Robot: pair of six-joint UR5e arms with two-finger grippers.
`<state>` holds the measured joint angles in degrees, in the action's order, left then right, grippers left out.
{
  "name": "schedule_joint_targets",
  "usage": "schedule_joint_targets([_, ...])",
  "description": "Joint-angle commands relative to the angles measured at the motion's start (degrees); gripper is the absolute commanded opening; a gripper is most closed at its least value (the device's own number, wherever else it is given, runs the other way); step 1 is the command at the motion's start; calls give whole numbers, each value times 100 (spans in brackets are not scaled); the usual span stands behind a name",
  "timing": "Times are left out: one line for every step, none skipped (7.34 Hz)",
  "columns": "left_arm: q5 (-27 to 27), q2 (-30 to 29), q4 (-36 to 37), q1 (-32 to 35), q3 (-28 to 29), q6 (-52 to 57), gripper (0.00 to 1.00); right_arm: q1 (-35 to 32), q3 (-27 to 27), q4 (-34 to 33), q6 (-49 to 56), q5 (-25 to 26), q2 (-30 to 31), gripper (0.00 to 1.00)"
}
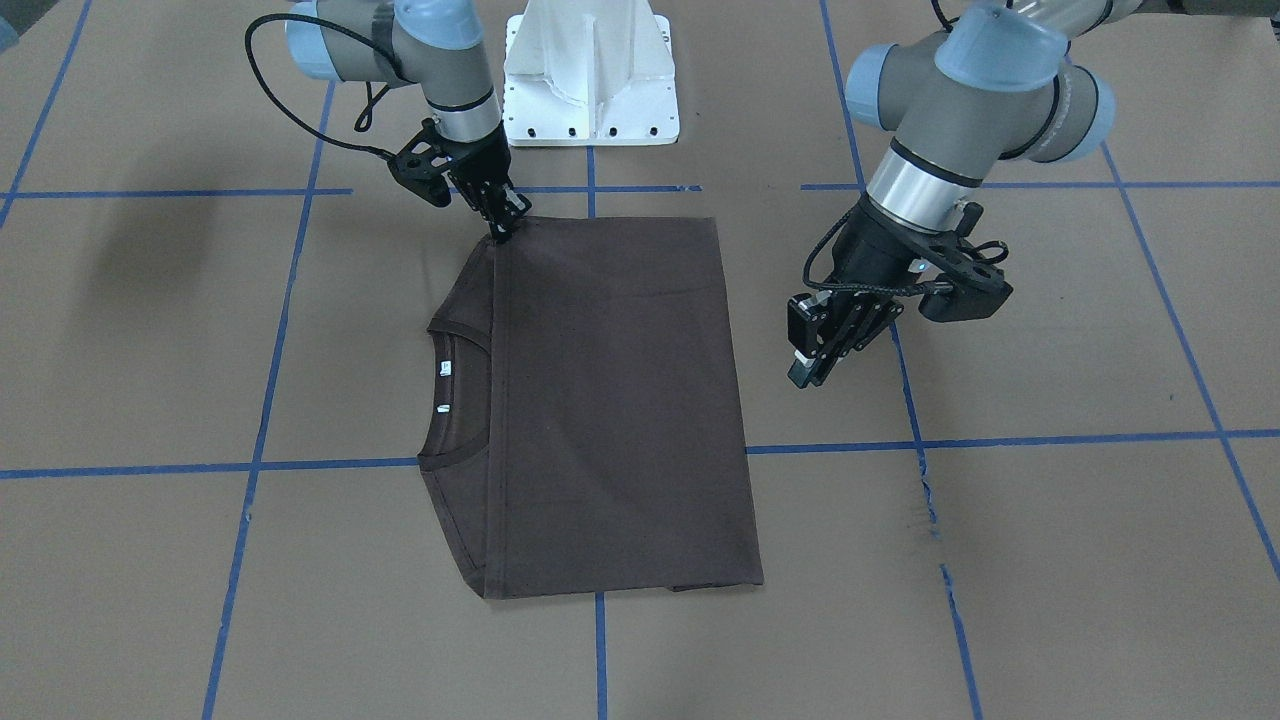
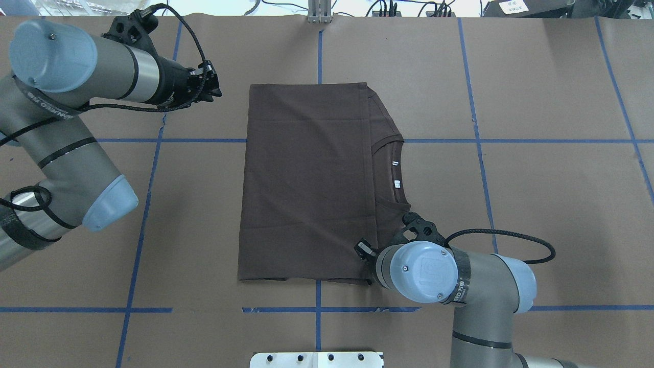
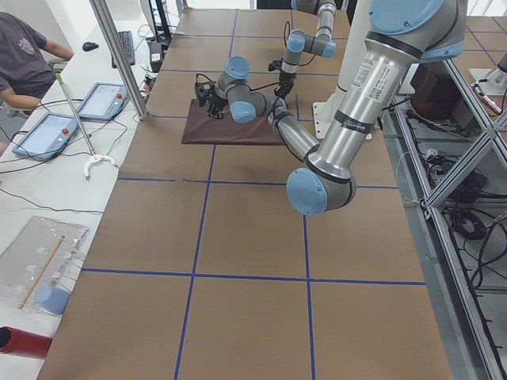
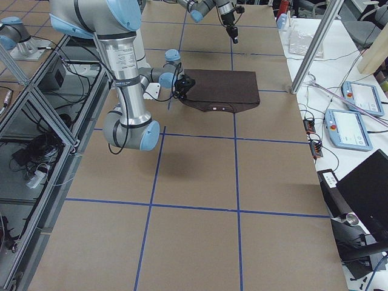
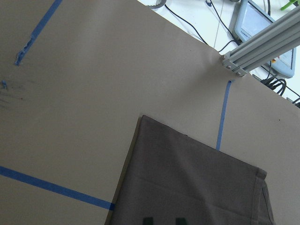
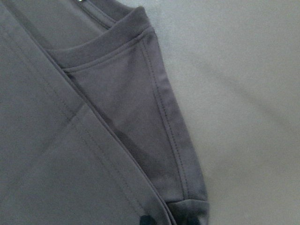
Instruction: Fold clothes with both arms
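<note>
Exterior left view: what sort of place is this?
Probably a robotics lab workcell: brown table gridded with blue tape, two teach pendants beside a seated operator, aluminium framing with loose cables.

Even overhead light, soft arm shadows on table (image 1: 150,560); right wrist view slightly blurred.

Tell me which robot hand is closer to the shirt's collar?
The right gripper. It sits at a corner of the T-shirt, just beside the collar. The left gripper hangs off the opposite side, clear of the cloth.
</note>
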<state>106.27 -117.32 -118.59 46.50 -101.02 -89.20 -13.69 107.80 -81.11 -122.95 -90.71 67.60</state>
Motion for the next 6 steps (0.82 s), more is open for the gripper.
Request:
schedule_joint_targets([-1,-1,11,8,-5,-1,28,15,-5,-1,-1,9,7,65])
schedule_joint_targets([-1,7,11,8,-5,-1,28,24,-13,-10,-1,18,16,65])
schedule_joint_targets([-1,-1,11,8,-5,-1,28,103,-66,-10,-9,44,-1,66])
schedule_joint_targets([-1,7,11,8,-5,-1,28,112,-84,-10,-1,45,-1,65])
schedule_joint_targets([-1,7,11,0,-5,-1,28,121,-93,-10,-1,36,-1,65])
schedule_joint_targets([-1,-1,11,0,-5,-1,28,121,-84,-10,-1,36,-1,60])
